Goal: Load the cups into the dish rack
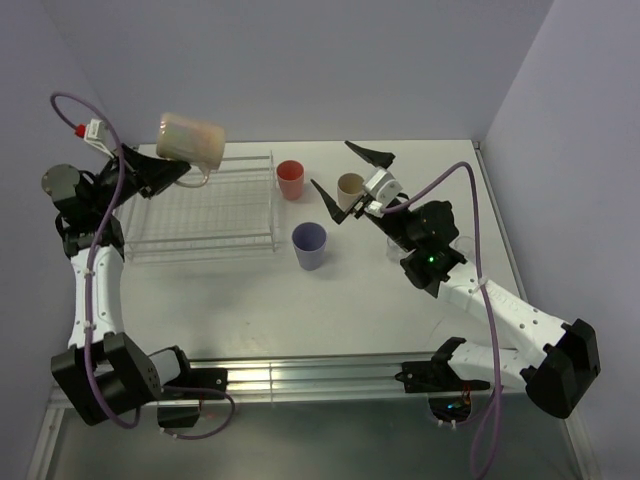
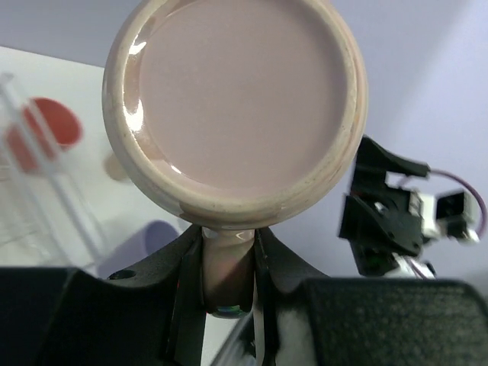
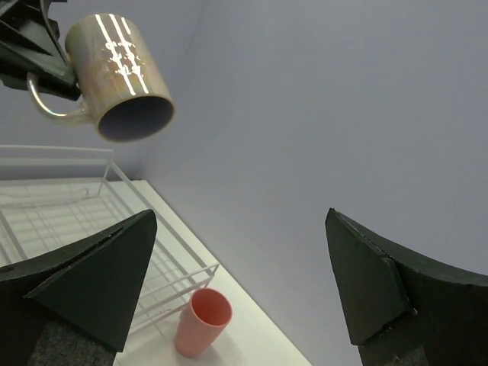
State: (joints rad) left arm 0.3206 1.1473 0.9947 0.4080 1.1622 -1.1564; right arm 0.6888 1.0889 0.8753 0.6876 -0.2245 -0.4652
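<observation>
Left wrist view: pink mug [image 2: 236,99] cut off by top edge, handle mostly hidden between the left gripper [image 2: 227,259] fingers. Coral cup [image 2: 46,133] blurred behind dish rack [image 2: 57,179] bars. Top view: clear glass [image 1: 462,244] faint, partly hidden by right arm [image 1: 500,310].

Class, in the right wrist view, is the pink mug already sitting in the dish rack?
No, the left end effector holds the mug by its handle, in the air above the dish rack.

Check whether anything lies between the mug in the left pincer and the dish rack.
Nothing visible does. The mug hangs above the dish rack, whose bars look bare; the three tumblers stand off to its right.
</observation>
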